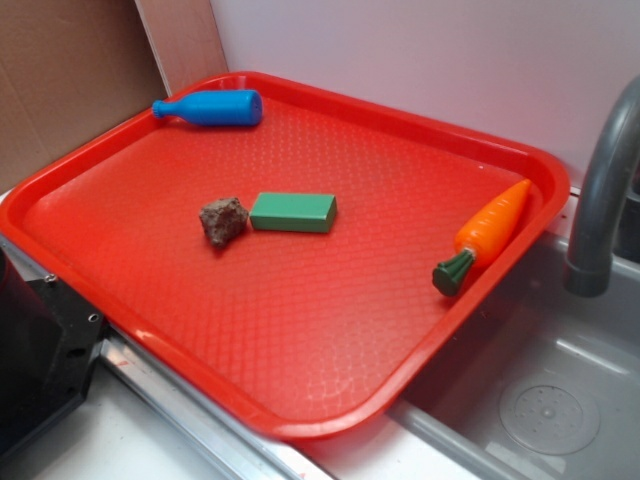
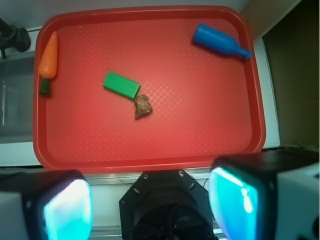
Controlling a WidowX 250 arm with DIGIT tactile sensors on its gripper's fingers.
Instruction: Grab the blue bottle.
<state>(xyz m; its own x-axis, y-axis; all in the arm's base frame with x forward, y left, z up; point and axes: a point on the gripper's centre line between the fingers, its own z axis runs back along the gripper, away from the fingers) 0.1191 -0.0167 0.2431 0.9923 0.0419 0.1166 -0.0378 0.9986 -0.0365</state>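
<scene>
A red tray [image 1: 300,330] is seen lying on a pale worktop [image 1: 90,450], beside a grey sink [image 1: 540,400] with a grey tap [image 1: 600,190] at the right of the exterior view. The bottle [image 1: 212,108] lies on its side in the tray's far left corner, close to the far rim, with its neck pointing left toward the corner. Whether it touches the rim cannot be told for certain from this angle.

Near the tray's middle a green block [image 1: 293,212] lies flat, and a brown rock-like lump [image 1: 223,220] is set just beside its left end, touching it or very nearly so. A carrot [image 1: 485,237] lies along the right rim, its green stalk toward the near side and its orange tip toward the far side.

The arm is held back off the tray, above the near edge. In the exterior view only a dark part of it [image 1: 40,350] is seen at the lower left. In the wrist view the camera looks down over the whole tray from the near side, so the wrist is held high and roughly level over the worktop. The gripper [image 2: 150,200] is seen at the bottom of that view; its jaws are spread wide apart, one finger [image 2: 65,210] at each side of the frame, with nothing held between them. The bottle is well apart from them, at the tray's opposite corner.
</scene>
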